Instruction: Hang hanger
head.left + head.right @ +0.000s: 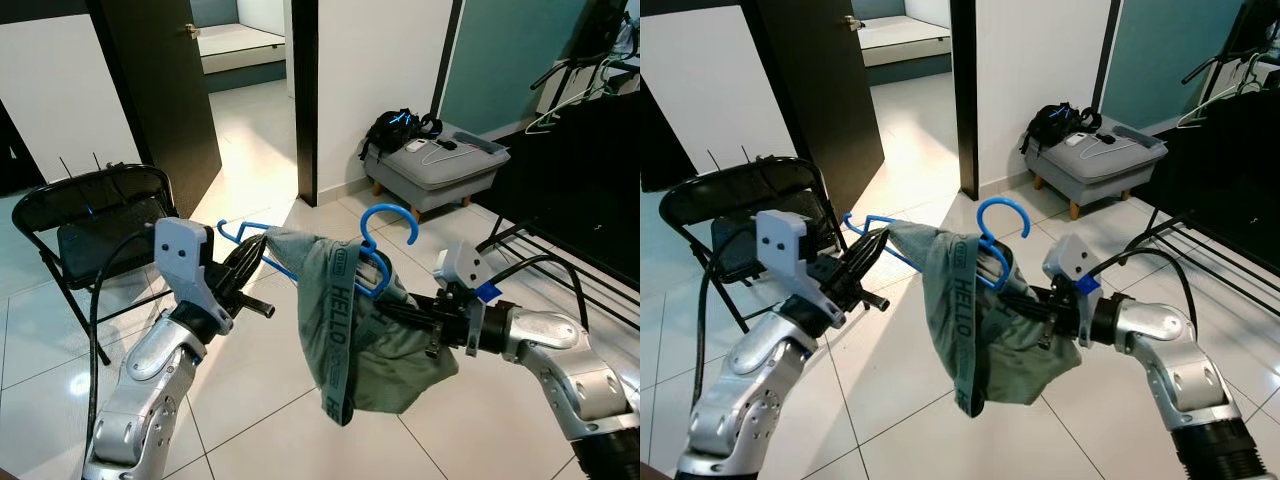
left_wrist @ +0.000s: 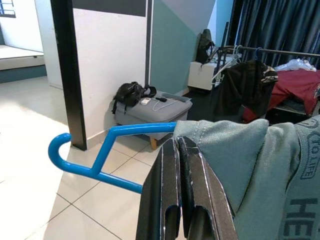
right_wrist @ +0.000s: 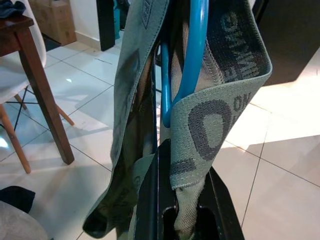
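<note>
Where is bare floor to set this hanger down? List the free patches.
Free: the tiles between the folding chair and the wall end by the doorway, and the sunlit floor beyond it. Crowded: the right side, with the grey footstool and black rack. Both claws, left and right, are at the blue hanger.

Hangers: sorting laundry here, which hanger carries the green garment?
The blue hanger between both end effectors; the white hangers hang on the rack.

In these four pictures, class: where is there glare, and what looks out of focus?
Left eye view: glare on the floor tiles by the doorway. Left wrist view: the left gripper is soft. Right wrist view: the green garment near the lens is soft, and the blue hanger.
</note>
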Robot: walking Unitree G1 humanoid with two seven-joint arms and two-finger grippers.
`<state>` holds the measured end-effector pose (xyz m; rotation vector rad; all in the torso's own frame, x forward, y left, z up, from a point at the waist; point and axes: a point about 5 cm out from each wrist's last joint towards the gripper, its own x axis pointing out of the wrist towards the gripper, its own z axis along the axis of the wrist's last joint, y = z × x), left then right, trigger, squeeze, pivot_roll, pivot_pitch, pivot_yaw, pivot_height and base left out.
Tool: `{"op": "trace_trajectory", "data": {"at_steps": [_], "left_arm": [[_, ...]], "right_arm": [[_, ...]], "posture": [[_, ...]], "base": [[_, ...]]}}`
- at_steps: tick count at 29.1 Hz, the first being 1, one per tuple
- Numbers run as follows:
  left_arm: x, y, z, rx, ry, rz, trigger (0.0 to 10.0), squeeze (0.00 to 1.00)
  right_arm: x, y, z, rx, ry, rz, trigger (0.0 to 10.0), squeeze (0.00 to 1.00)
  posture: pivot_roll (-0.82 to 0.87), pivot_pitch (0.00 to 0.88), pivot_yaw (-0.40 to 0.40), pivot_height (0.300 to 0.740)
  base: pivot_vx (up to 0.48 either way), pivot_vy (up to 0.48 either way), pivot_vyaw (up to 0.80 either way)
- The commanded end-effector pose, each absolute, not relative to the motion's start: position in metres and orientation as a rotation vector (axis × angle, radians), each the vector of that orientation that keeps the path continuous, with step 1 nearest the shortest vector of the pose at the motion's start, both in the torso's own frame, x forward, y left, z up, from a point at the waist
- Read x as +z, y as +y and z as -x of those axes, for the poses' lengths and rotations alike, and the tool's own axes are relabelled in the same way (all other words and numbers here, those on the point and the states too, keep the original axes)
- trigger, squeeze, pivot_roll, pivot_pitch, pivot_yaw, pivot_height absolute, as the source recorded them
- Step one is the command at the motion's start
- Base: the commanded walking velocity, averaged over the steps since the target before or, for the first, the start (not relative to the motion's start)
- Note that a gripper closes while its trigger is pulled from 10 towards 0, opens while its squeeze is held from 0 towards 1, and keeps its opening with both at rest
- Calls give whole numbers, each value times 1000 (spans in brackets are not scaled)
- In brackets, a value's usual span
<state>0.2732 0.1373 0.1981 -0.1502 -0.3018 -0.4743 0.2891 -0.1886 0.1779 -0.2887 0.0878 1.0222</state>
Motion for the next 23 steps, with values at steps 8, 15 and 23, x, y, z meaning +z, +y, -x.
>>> {"op": "trace_trajectory", "data": {"at_steps": [8,15,23], "left_arm": [[197,141,-275,-464,-303,144,0,0],[205,165,-279,-395,-328,91,0,0],[207,178,-280,-361,-329,62,0,0]], "right_arm": [[178,-191,-285,1049,109,296,0,0],[161,-214,-280,1014,264,445,0,0],[165,-220,-283,960,248,449,0,0]], "posture": [[47,0,8,735],[46,0,9,735],[44,0,10,735]], "base": [[0,0,0],[0,0,0],[0,0,0]]}}
